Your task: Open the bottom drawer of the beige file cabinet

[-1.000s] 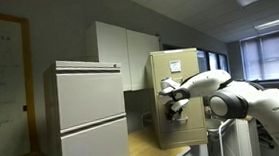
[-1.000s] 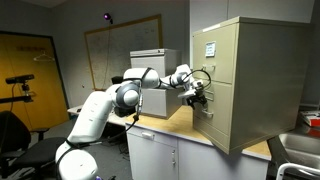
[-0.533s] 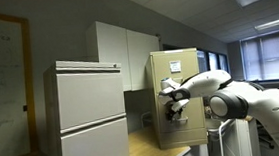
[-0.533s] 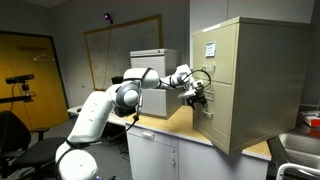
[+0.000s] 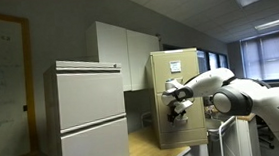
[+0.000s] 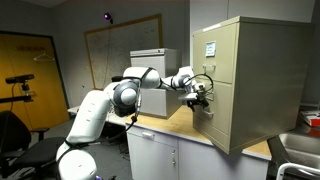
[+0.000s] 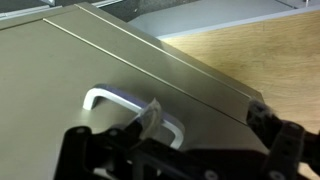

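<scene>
The beige file cabinet (image 5: 177, 85) (image 6: 250, 80) stands on a wooden counter, with white paper sheets on its upper front. My gripper (image 5: 175, 107) (image 6: 200, 98) is pressed up to the front of the bottom drawer (image 5: 188, 126) (image 6: 222, 122). In the wrist view the drawer front (image 7: 90, 60) fills the frame, with a silver bar handle (image 7: 110, 98) at its middle. My gripper (image 7: 210, 125) is open. One clear-padded finger rests against the handle and the other finger is far off at the right. The drawer front is pulled slightly out from the cabinet.
A wider pale grey cabinet with two big drawers (image 5: 87, 112) (image 6: 148, 62) stands beside the beige one. White wall cupboards (image 5: 128, 54) hang behind. The wooden counter (image 5: 150, 147) (image 6: 185, 125) (image 7: 260, 50) runs between them. A sink (image 6: 300, 150) is at the counter's end.
The arm has shifted slightly towards the cabinet front. The drawer has not visibly moved.
</scene>
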{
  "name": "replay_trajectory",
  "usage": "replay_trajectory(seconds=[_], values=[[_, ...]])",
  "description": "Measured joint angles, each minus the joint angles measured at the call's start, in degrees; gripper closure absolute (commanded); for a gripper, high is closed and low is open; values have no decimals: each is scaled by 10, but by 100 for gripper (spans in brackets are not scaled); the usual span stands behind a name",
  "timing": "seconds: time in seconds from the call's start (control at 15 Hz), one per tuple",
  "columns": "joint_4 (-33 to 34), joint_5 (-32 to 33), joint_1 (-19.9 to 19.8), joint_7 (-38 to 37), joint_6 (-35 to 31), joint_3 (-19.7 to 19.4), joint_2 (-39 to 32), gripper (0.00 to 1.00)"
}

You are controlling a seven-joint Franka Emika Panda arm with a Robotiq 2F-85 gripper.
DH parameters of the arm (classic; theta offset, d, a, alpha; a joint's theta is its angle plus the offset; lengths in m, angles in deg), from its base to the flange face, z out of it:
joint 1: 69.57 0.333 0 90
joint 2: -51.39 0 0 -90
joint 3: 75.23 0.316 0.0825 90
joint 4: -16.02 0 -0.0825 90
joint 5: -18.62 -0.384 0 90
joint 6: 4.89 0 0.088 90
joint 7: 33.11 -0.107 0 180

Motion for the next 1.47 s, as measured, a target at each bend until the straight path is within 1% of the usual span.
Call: replay_trajectory(seconds=[0.13,0.2,0.53,0.67,0.93,1.07,1.13,1.33,1.47], values=[[-9,-5,-4,-4,-16,0,0,0],[-18,-15,-9,-7,-35,-1,0,0],[-79,-80,-24,-77,-156,-4,25,0],[-95,-95,-24,-108,-210,-7,28,0],[-142,-96,-11,-142,-272,-18,48,0],[-160,-78,4,-161,-300,-32,53,0],[-167,-57,16,-176,-314,-42,53,0],[-173,33,58,-239,-355,-82,36,0],[-175,106,92,-298,-363,-119,26,0]])
